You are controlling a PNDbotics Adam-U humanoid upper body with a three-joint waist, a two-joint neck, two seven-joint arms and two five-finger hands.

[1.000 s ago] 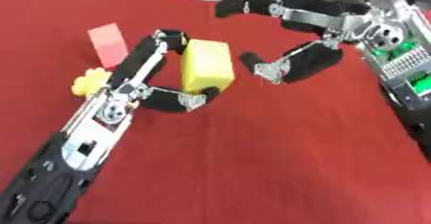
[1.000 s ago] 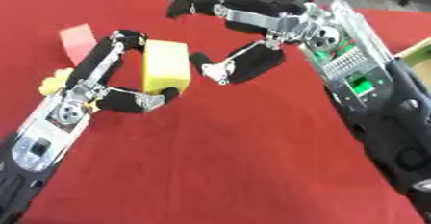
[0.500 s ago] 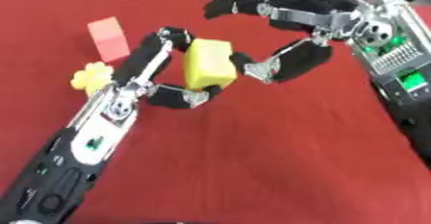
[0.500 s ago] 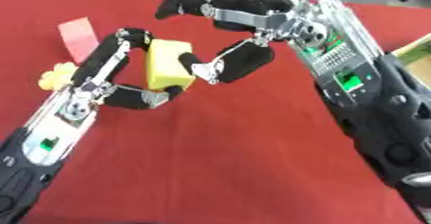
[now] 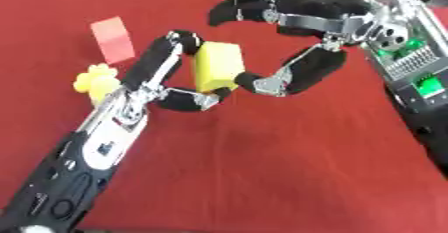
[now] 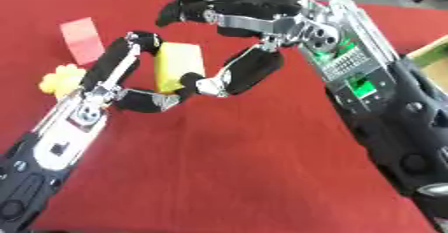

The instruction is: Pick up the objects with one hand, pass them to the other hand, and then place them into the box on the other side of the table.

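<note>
the left hand [image 5: 162, 89] pinches the yellow rectangular block [image 5: 216, 67] between curled fingers and thumb, above the red cloth table [image 5: 262, 167]. the right hand [image 5: 302, 42] arches over it, fingers spread, thumb tip touching the block's lower edge. further left lie a yellow flower-shaped piece [image 5: 96, 78] and a pink cube [image 5: 112, 39]. only the right eye view shows a box corner [image 6: 429, 52].

Items showing on the red cloth [image 5: 262, 177]: one yellow block [image 5: 217, 67], one red block [image 5: 113, 39], one yellow flower-shaped piece [image 5: 96, 79]. Two robot hands are appearing, the left hand [image 5: 166, 84] and the right hand [image 5: 289, 42]. One box corner [image 6: 431, 52] is showing at the right edge.
</note>
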